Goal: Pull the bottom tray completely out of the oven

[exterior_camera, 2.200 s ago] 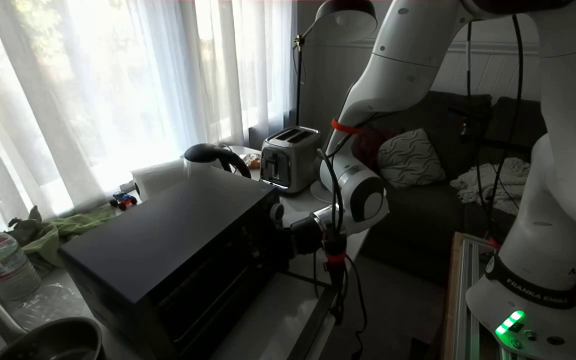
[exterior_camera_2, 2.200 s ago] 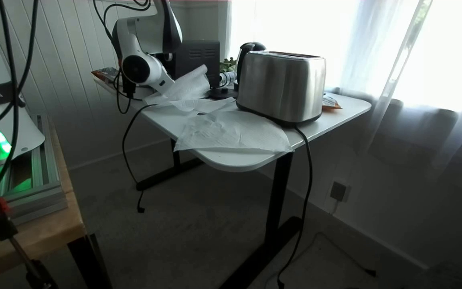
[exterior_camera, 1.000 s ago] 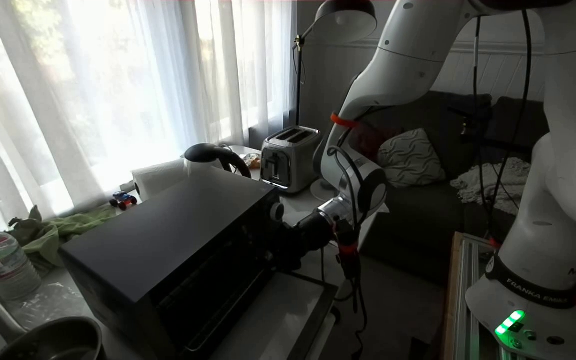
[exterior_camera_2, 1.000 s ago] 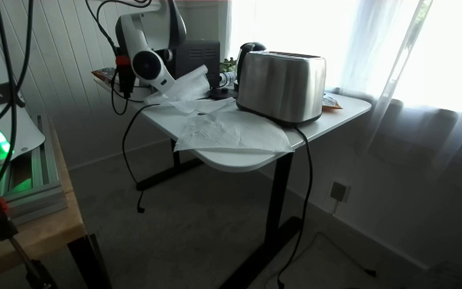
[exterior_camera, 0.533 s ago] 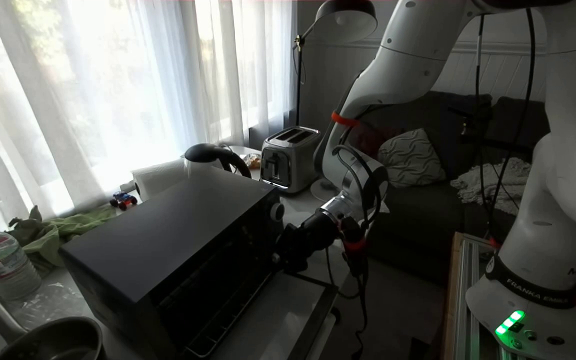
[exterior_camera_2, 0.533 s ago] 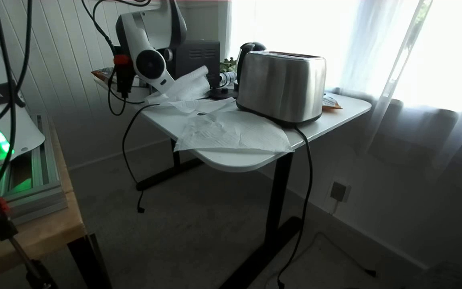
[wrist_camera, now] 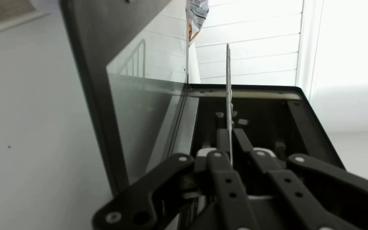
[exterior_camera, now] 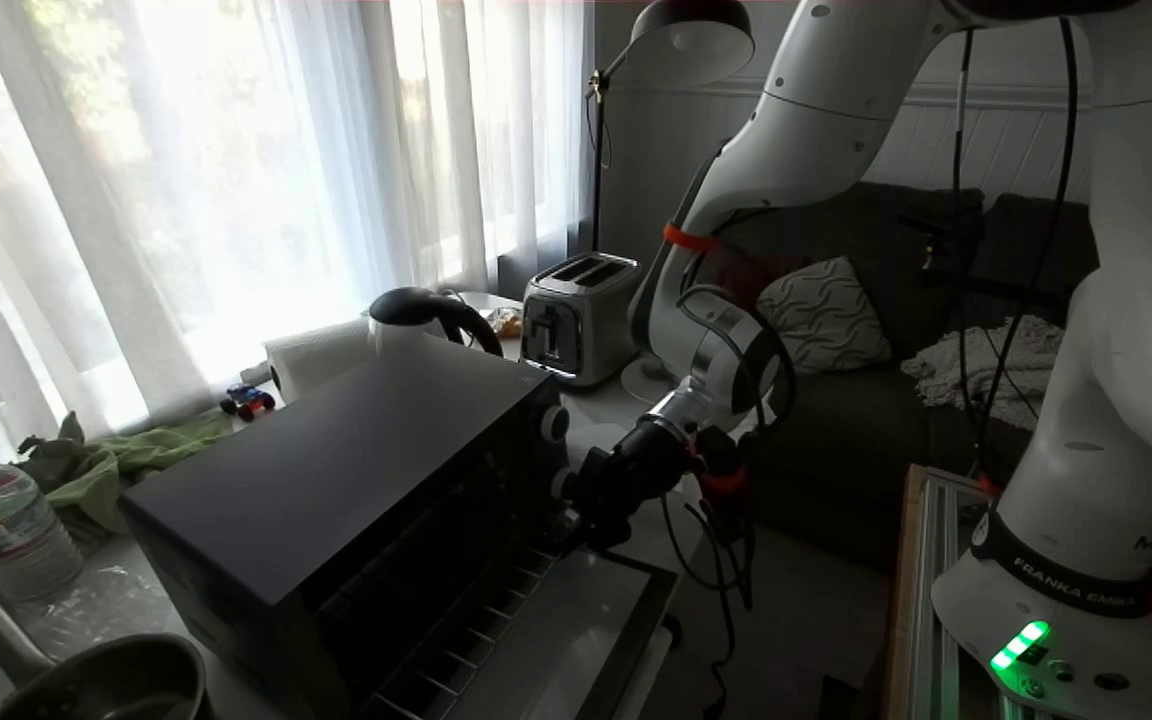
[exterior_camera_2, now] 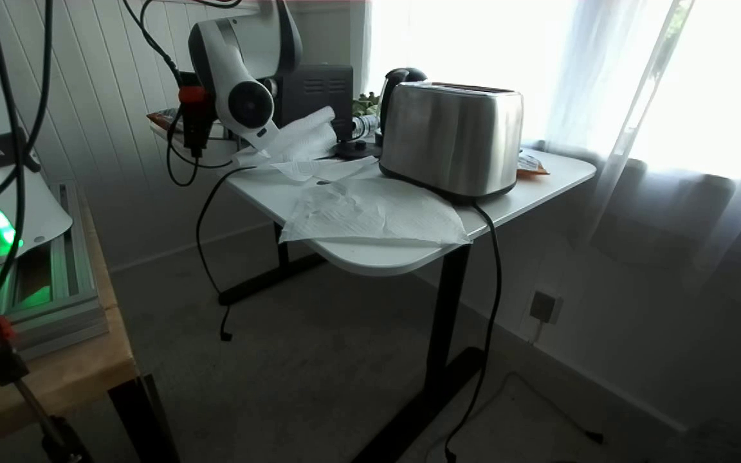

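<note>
The black oven [exterior_camera: 356, 450] stands on the white table with its glass door [exterior_camera: 561, 625] folded down flat. The bottom tray, a wire rack [exterior_camera: 481, 636], sticks partly out of the oven over the door; its rear part is hidden in the dark inside. In the wrist view the tray [wrist_camera: 228, 73] shows edge-on as a thin strip in front of the oven opening [wrist_camera: 264, 118]. My gripper [exterior_camera: 558, 535] is at the tray's front edge by the oven's knob side. In the wrist view the gripper [wrist_camera: 230, 138] has its fingers closed around the tray edge.
A silver slot toaster [exterior_camera: 581, 320] stands past the oven's knob end. A pot [exterior_camera: 106, 680] and a water bottle [exterior_camera: 6, 530] stand at the opposite end. Crumpled white sheets [exterior_camera_2: 374, 209] lie on the table. Cables hang from the arm.
My arm and gripper have moved back from the oven. The tray has slid outward with the gripper, and several of its wires now show over the open door.
</note>
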Controlling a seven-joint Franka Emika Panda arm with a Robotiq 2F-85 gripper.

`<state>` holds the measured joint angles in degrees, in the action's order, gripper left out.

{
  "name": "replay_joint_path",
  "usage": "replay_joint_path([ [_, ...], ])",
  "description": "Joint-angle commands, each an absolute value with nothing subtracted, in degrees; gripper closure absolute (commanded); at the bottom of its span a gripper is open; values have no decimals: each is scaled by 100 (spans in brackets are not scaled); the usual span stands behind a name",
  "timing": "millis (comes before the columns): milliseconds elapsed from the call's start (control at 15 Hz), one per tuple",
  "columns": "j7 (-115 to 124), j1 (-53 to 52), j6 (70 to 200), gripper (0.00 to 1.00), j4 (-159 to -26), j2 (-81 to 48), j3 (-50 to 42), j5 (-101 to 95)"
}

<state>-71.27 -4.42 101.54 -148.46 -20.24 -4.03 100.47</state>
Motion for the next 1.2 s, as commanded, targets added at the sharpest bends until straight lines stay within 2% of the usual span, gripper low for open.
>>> replay_joint_path([
  [0,-6900,-188,10126,94,-15023,-2034,-620,9465],
  [800,-7102,-67,9855,94,-14996,-2253,-679,9054],
  [867,-7118,-68,9831,67,-14971,-2277,-669,9071],
  [933,-7120,-73,9817,66,-14944,-2303,-659,9081],
  [1133,-7119,11,9792,48,-14877,-2463,-751,8968],
])
